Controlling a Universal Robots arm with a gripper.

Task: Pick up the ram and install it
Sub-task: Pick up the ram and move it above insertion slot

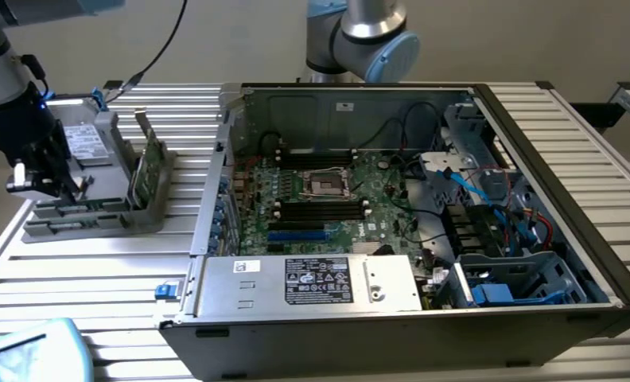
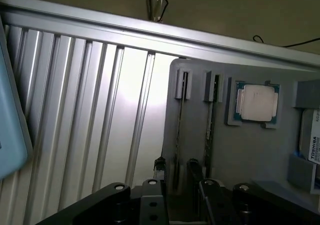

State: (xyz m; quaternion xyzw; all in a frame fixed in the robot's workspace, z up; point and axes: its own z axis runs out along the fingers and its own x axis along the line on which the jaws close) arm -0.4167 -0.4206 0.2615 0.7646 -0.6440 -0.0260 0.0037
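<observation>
Two ram sticks stand on edge in slots of the grey parts holder [image 2: 250,160]. The nearer ram stick [image 2: 178,130] runs between my fingertips; the second stick [image 2: 210,125] stands in the slot beside it. My gripper [image 2: 176,172] is open, one black finger [image 2: 159,167] on each side of the nearer stick, with gaps visible. In the exterior view my gripper [image 1: 60,187] hangs low over the holder [image 1: 92,219] at that view's left, outside the computer case [image 1: 400,318]. The motherboard [image 1: 326,199] lies exposed inside the case, with black memory slots [image 1: 315,208] near the processor socket.
The holder also carries a silver processor chip [image 2: 256,104], a hard drive [image 2: 312,145] and a taller green card with a metal bracket [image 1: 147,163]. A second arm's base [image 1: 363,40] stands behind the case. A pale blue object [image 1: 29,350] lies on the ribbed table [image 1: 82,278].
</observation>
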